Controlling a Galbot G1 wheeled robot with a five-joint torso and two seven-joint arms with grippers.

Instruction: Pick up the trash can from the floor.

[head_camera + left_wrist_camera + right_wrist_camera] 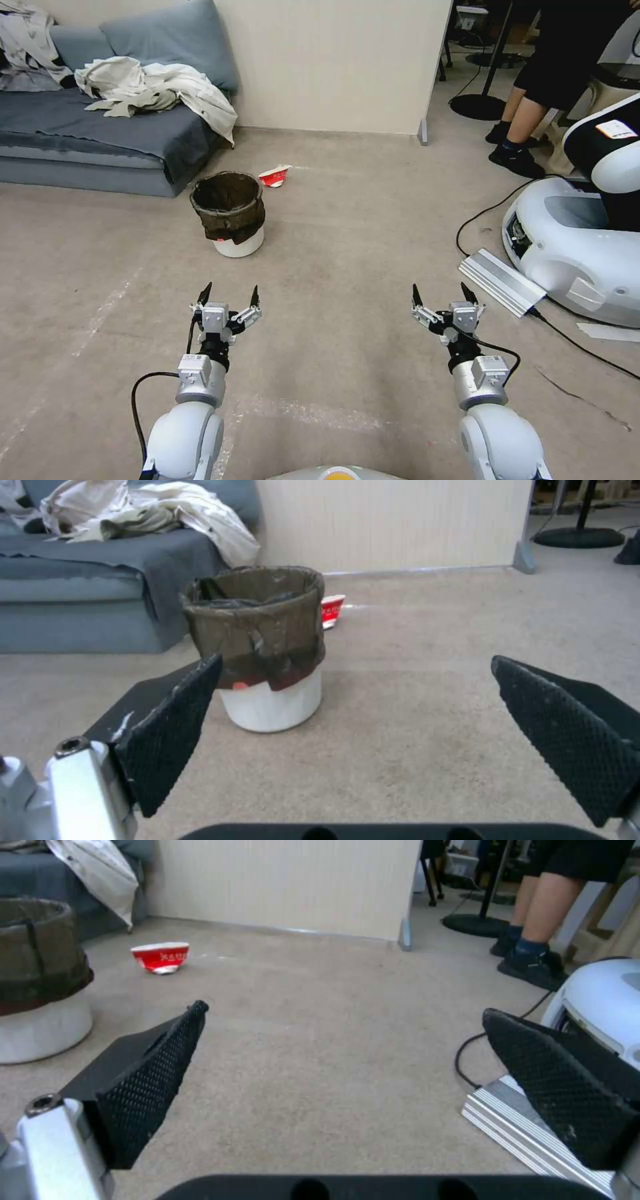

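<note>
The trash can (230,213) stands upright on the floor (347,220), just off the front corner of the grey sofa (100,127). Its body is white, and a dark bag is folded down over its rim. A crushed red-and-white cup (274,175) lies on the carpet just behind it, toward the cream wall (333,60). The cup has white writing, but you cannot read it. Your left gripper (228,295) hangs above the floor in front of the can, well apart from it, fingers spread wide and holding nothing. Your right gripper (443,294) hangs the same way, wide open and empty, near a ribbed metal bar (501,281).
</note>
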